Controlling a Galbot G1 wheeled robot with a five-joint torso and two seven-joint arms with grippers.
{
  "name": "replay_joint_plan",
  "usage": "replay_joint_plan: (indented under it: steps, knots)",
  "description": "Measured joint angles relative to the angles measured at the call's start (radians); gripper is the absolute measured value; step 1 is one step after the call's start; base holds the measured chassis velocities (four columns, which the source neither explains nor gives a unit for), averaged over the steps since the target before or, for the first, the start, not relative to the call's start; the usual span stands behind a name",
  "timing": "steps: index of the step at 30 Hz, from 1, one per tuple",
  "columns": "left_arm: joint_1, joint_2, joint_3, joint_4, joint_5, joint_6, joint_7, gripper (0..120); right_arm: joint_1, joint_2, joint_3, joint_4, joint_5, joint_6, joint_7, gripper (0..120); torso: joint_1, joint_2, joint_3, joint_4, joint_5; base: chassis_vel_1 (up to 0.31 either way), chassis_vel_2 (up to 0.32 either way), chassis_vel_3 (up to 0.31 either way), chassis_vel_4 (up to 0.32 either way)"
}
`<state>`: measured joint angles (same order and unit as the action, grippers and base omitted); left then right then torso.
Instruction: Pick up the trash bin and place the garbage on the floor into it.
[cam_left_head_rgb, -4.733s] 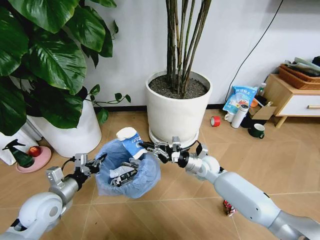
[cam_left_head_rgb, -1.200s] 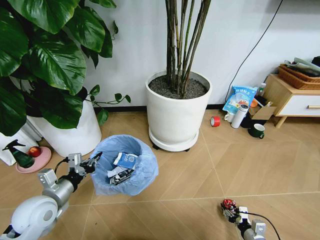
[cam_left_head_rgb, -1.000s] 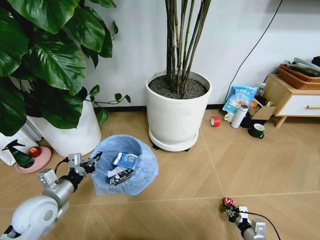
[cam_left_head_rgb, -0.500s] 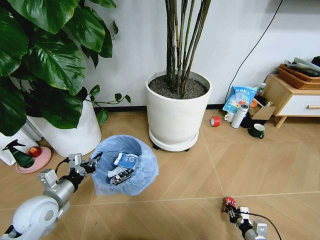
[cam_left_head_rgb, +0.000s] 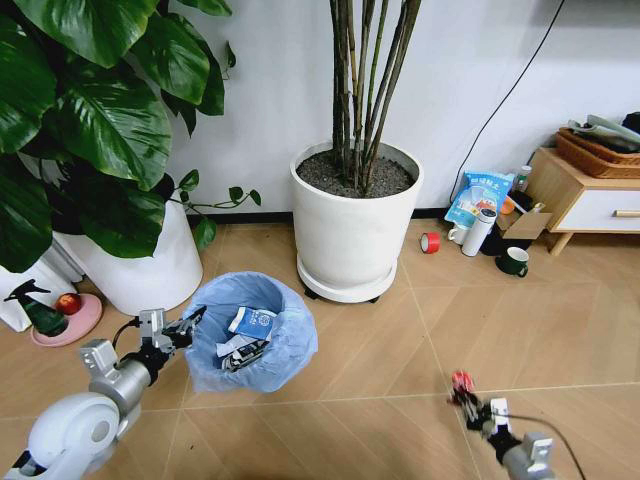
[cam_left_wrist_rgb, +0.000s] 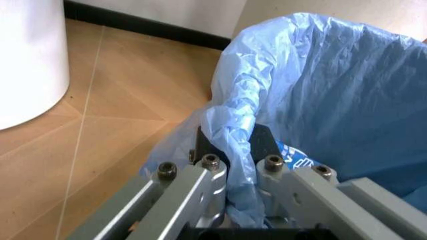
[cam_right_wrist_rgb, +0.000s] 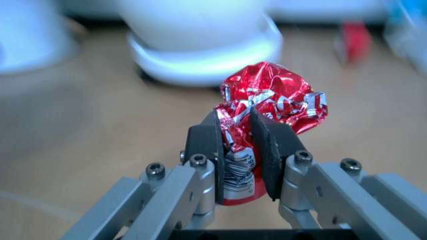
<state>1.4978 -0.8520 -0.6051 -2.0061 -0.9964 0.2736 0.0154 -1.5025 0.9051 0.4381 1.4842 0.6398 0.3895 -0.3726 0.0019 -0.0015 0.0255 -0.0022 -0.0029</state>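
My right gripper (cam_right_wrist_rgb: 235, 142) clamps a crumpled red wrapper (cam_right_wrist_rgb: 270, 107), its silver print unreadable, just above the floor (cam_left_head_rgb: 380, 330) at near right, while my left gripper (cam_left_wrist_rgb: 235, 165) pinches the blue-bagged rim of the trash bin (cam_left_head_rgb: 250, 330) holding a blue-white packet (cam_left_head_rgb: 252, 322) at near left.

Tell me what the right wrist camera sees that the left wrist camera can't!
The right wrist view shows the right hand pinching the crumpled red wrapper, with the base of a white plant pot and a blurry red thing behind it. The left wrist view shows the left hand clamped on the trash bin rim, its blue bag squeezed between the fingers, with a blue-white packet peeking out inside. Both show the tan wooden floor and something round and white standing on it.
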Motion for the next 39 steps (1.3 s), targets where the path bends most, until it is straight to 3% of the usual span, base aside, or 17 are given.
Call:
replay_joint_plan:
  steps: [3, 4, 6, 9, 12, 18, 24, 39]
  knots:
    - [-0.001, 0.02, 0.008, 0.011, -0.001, -0.001, -0.001, 0, 0.097, -0.031, -0.045, 0.028, 0.083, 0.064, -0.17, 13, 0.0, 0.0, 0.0, -0.0001, -0.0004, 0.0, 0.0, 0.0, 0.0]
    - [-0.001, 0.02, 0.008, 0.011, -0.001, -0.001, -0.001, 0, 0.097, -0.031, -0.045, 0.028, 0.083, 0.064, -0.17, 13, 0.0, 0.0, 0.0, -0.0001, -0.0004, 0.0, 0.0, 0.0, 0.0]
    - [-0.013, 0.048, 0.023, 0.03, -0.007, -0.005, -0.001, 0, 0.213, -0.051, -0.135, 0.06, 0.178, 0.081, -0.267, 13, 0.0, 0.0, 0.0, -0.0002, 0.0, 0.0, 0.0, 0.0, 0.0]
    - [-0.023, 0.068, 0.033, 0.04, -0.013, -0.006, -0.001, 0, 0.308, -0.054, -0.194, 0.068, 0.213, 0.078, -0.316, 13, 0.0, 0.0, 0.0, 0.0, -0.0006, 0.0, 0.0, 0.0, 0.0]
    - [-0.039, 0.086, 0.047, 0.051, -0.022, -0.007, 0.0, 0, 0.473, -0.038, -0.319, 0.051, 0.279, 0.072, -0.385, 13, 0.0, 0.0, 0.0, 0.0001, -0.0001, 0.0, 0.0, 0.0, 0.0]
    - [-0.047, 0.085, 0.064, 0.057, -0.022, -0.007, 0.001, 0, 0.626, -0.001, -0.461, 0.028, 0.34, 0.048, -0.436, 13, 0.0, 0.0, 0.0, -0.0001, -0.0003, 0.0, 0.0, 0.0, 0.0]
    - [-0.043, 0.055, 0.067, 0.059, -0.01, -0.008, 0.005, 0, 0.792, 0.099, -0.632, -0.024, 0.373, 0.016, -0.472, 13, 0.0, 0.0, 0.0, 0.0001, -0.0006, 0.0, 0.0, 0.0, 0.0]
    - [-0.063, 0.036, 0.077, 0.062, -0.01, -0.009, 0.005, 0, 0.908, 0.23, -0.819, -0.126, 0.383, -0.001, -0.464, 13, 0.0, 0.0, 0.0, -0.0001, -0.0003, 0.0, 0.0, 0.0, 0.0]
